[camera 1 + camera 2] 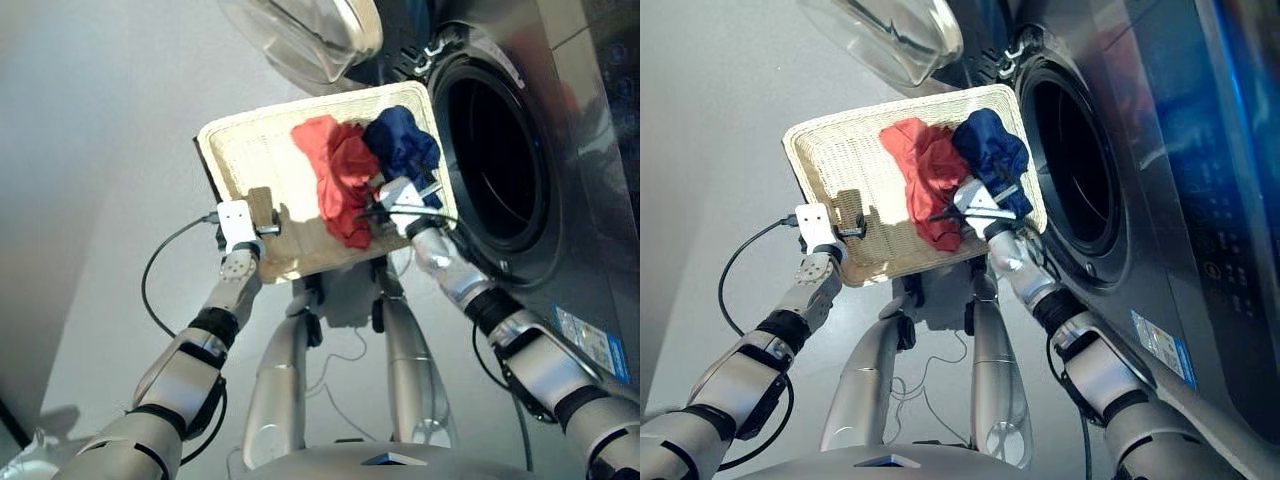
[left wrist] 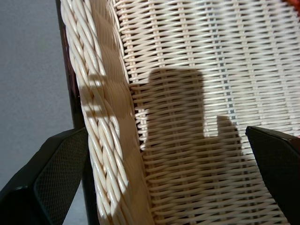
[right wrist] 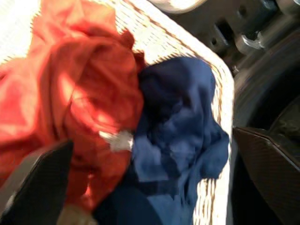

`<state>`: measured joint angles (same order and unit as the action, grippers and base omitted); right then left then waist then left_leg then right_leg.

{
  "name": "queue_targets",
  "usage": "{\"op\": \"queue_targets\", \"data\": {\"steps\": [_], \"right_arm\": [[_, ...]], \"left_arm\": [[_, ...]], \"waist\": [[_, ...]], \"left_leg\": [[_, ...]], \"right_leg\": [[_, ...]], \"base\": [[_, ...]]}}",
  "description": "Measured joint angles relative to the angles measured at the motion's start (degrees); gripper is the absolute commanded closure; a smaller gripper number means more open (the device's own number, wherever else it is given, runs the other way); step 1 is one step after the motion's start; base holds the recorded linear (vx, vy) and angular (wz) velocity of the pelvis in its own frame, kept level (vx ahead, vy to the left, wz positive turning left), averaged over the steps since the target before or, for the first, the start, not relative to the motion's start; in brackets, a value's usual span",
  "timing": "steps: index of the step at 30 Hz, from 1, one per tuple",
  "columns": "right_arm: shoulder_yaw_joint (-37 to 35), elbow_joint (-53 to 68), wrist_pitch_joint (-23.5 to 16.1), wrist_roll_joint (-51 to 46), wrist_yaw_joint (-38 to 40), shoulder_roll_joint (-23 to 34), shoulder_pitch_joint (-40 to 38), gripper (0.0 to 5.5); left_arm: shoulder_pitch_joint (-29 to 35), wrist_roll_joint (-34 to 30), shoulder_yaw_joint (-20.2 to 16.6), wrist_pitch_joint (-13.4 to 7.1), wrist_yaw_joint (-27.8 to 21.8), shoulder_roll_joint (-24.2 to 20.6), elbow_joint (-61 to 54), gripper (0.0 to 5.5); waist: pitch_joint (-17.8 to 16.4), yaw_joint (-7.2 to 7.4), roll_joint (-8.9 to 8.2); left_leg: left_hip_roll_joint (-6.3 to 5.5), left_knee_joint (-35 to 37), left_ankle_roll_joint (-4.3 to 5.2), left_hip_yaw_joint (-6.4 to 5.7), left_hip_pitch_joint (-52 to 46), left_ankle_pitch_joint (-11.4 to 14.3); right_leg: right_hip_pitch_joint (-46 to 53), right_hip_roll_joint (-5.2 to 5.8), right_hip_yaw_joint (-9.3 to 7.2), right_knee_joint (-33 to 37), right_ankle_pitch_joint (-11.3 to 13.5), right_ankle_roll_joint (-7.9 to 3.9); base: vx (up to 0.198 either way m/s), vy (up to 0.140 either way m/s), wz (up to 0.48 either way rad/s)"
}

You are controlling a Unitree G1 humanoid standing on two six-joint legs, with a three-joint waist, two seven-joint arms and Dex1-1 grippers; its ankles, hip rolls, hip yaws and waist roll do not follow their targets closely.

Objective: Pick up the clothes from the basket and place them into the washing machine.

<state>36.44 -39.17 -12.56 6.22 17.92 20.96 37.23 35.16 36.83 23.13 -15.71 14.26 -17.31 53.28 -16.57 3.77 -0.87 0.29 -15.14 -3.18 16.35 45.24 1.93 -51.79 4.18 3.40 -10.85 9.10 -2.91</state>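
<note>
Where the basket (image 1: 240, 150) sits, orange-red garment (image 1: 335, 175), navy garment (image 1: 402, 140) inside (touching), both pincers apart.

The basket (image 1: 840, 160) is sitting beside the washing machine (image 1: 1140, 150), whose door (image 1: 890, 35) is standing open. 2 garments are lying in it, touching: an orange-red garment (image 1: 925, 175) and a navy garment (image 1: 990, 150). The right claw (image 1: 965, 205) is hovering over both; the left claw (image 1: 852, 228) is straddling the left rim.
</note>
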Motion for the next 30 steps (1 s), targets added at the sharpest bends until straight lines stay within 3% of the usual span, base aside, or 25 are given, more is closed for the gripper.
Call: {"op": "queue_targets", "data": {"steps": [6,8,10,13,16,21,22,25,30], "right_arm": [[1.01,-1.21,0.92,0.67,0.18,-2.47,-4.11,0.0],[1.56,-1.32,0.88,0.64,0.17,-3.41,-5.28,0.0],[2.19,-1.17,0.61,0.63,0.37,-4.29,-6.43,0.0],[2.32,-1.69,-0.2,0.49,0.85,-4.05,-7.89,0.0],[2.07,-1.66,-0.57,0.27,1.44,-2.86,-8.31,0.0],[-0.23,-0.5,-1.81,0.24,2.7,0.88,-9.76,0.0],[-0.72,-0.49,-1.86,0.23,3.0,0.88,-9.81,0.0],[-1.58,-0.5,-2.42,0.22,3.78,0.38,-10.25,0.0],[-2.25,-0.46,-2.97,0.22,4.23,-0.26,-10.14,0.0]], "left_arm": [[-0.56,-5.2,-1.32,0.0,4.59,1.32,0.53,0.0],[-1.46,-10.37,-2.02,0.15,7.05,1.94,3.43,0.0],[-2.6,-17.31,-5.15,0.34,10.84,5.18,6.97,0.0],[-5.62,-20.52,-5.46,0.08,13.84,7.92,6.48,0.0],[-8.87,-22.99,-5.51,-0.49,15.62,7.73,4.01,0.0],[-17.07,-26.6,-5.35,-3.95,16.18,5.93,-9.94,0.0],[-18.5,-26.73,-5.44,-4.25,16.24,5.21,-13.56,0.0],[-19.34,-28.03,-4.54,-5.4,16.96,2.97,-21.5,0.0],[-11.14,-30.35,1.53,-5.96,17.93,1.32,-25.09,0.0]], "waist": [[0.1,0.39,-0.16],[0.1,0.21,-0.15],[0.1,0.02,-0.15],[0.92,-0.59,0.71],[1.36,-1.09,1.64],[1.44,-4.09,4.64],[1.28,-4.01,4.95],[1.1,-5.18,5.5],[1.01,-4.89,6.01]], "left_leg": [[-0.06,0.06,-0.29,0.24,-0.09,0.02],[-0.06,0.43,-0.29,0.39,-1.17,0.01],[-0.12,1.75,-0.31,1.0,-3.89,-0.05],[-0.25,3.13,-0.01,0.77,-5.5,-0.42],[-0.21,3.75,0.15,0.59,-5.68,-0.85],[-0.37,4.52,0.32,-0.43,-5.86,-1.71],[-0.34,4.65,0.34,-0.75,-5.9,-1.76],[-0.58,6.29,0.58,-1.14,-6.86,-2.92],[-0.77,8.03,0.68,-1.06,-6.86,-3.97]], "right_leg": [[0.35,0.3,0.21,0.8,1.06,0.31],[1.23,0.38,0.19,0.92,1.08,0.35],[3.35,0.42,0.06,1.53,1.06,0.37],[4.62,0.42,-0.23,1.96,0.81,0.45],[4.6,0.33,-0.4,1.98,0.84,0.79],[4.85,0.5,-1.57,1.81,0.66,1.11],[4.86,0.55,-1.98,1.55,0.27,1.3],[4.76,0.61,-2.29,0.64,-0.04,1.55],[3.84,0.56,-2.28,0.54,-0.25,1.47]], "base": [[0.0,0.0,0.0],[0.0,0.0,0.0],[0.001,-0.023,-0.09],[0.0,0.0,0.0],[0.0,0.0,0.0],[-0.002,-0.005,0.037],[-0.104,-0.035,0.164],[-0.069,-0.018,0.073],[0.017,0.004,-0.003]]}}
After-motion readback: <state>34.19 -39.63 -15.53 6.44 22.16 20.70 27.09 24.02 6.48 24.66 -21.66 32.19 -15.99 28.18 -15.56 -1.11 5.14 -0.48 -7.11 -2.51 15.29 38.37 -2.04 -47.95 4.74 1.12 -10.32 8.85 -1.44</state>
